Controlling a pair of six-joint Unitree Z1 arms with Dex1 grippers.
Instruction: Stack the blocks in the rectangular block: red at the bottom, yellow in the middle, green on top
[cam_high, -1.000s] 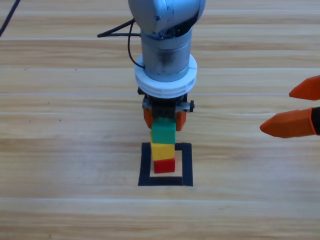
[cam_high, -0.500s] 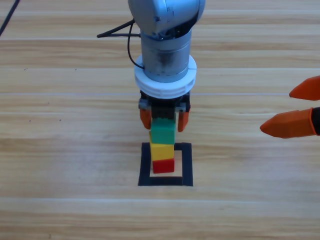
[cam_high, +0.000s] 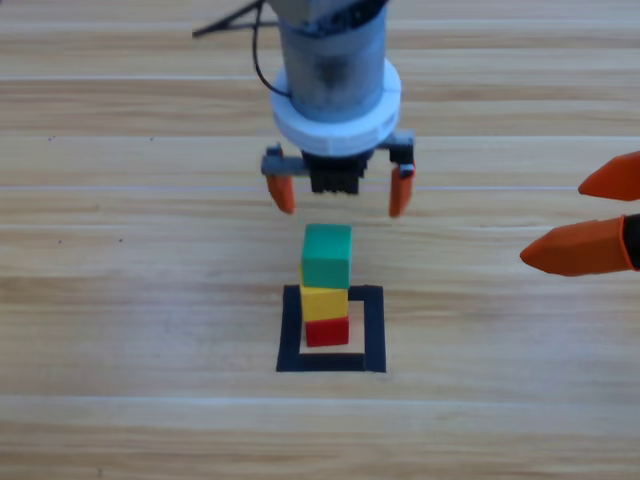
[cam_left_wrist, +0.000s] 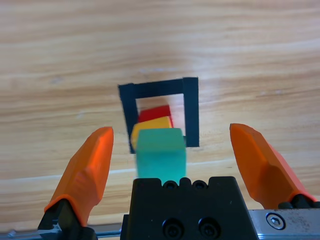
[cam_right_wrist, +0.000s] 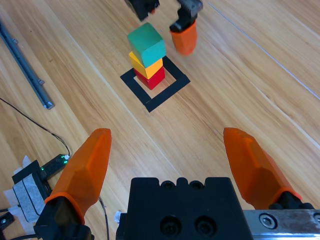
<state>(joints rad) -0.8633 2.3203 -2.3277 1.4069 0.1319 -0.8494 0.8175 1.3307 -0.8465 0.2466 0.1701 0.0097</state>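
Three cubes stood stacked at frame centre, green (cam_high: 327, 255) overhanging yellow (cam_high: 325, 301), so the left pincer (cam_high: 340, 190), spread just above, risked toppling them if it brushed green.

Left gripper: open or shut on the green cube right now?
Open. The left gripper has its jaws spread wide, clear of the green cube, which sits free atop the yellow cube.

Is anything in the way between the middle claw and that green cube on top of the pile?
Nothing visible. The left gripper hangs open above the green cube, with only air between them.
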